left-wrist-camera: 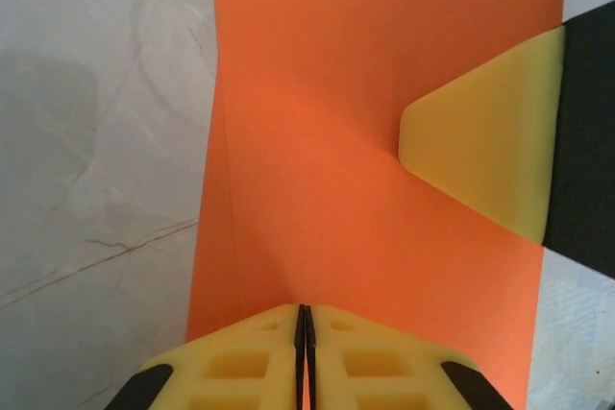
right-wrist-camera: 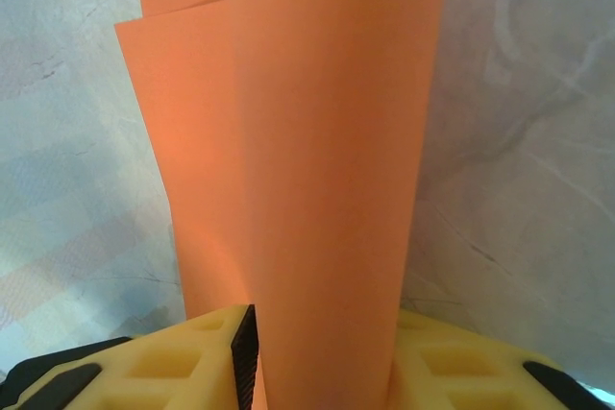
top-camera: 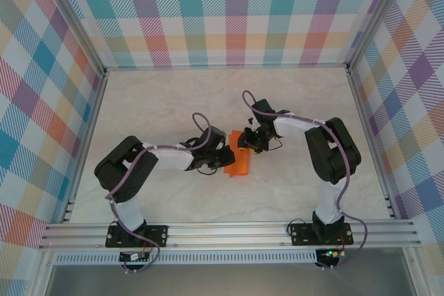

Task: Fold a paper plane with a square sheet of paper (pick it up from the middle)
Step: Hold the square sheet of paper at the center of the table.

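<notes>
The square sheet of paper point(top-camera: 239, 163) is bright orange and partly folded, on the middle of the table between both grippers. My left gripper point(top-camera: 226, 157) reaches it from the left. In the left wrist view its jaws point(left-wrist-camera: 305, 312) are nearly closed over the face of the sheet point(left-wrist-camera: 336, 141). My right gripper point(top-camera: 248, 141) comes in from the right, and one of its yellow fingers point(left-wrist-camera: 480, 151) lies against the sheet. In the right wrist view the right gripper point(right-wrist-camera: 322, 319) is part open around a curved, doubled-over part of the paper point(right-wrist-camera: 327, 141). No finished paper plane is in view.
The pale marble-patterned tabletop point(top-camera: 173, 102) lies all round the paper. Checked cloth walls on a metal frame point(top-camera: 104, 74) enclose the left, back and right. The two arm bases sit on a rail point(top-camera: 229, 232) at the near edge.
</notes>
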`<state>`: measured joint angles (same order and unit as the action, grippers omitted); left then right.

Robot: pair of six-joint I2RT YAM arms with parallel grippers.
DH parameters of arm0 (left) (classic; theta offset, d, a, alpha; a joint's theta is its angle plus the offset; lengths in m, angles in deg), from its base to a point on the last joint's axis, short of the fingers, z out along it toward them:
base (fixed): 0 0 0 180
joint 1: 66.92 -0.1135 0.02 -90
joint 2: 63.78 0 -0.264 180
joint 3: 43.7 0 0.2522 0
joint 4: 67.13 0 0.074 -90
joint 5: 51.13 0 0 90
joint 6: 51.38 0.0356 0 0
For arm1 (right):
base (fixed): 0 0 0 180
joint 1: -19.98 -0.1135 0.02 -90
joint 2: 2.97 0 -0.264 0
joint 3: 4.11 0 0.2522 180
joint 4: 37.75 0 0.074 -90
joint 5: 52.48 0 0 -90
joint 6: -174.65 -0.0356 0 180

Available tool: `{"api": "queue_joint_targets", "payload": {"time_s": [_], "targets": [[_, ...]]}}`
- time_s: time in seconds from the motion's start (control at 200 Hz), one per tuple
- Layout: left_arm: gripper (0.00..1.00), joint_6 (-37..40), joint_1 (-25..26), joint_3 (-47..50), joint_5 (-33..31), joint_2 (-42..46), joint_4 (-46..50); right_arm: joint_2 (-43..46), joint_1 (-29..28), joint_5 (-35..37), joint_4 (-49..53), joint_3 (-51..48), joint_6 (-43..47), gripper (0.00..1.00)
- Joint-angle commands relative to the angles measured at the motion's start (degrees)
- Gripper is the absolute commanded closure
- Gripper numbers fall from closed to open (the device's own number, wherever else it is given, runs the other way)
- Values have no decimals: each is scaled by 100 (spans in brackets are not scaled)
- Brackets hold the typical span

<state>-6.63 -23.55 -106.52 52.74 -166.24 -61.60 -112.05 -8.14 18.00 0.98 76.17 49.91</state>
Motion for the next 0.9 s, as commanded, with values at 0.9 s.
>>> {"api": "queue_joint_targets", "payload": {"time_s": [0.9], "targets": [[89, 56, 78, -821, -156, -287, 1044, 113, -44, -171, 694, 73, 1039, 45]]}}
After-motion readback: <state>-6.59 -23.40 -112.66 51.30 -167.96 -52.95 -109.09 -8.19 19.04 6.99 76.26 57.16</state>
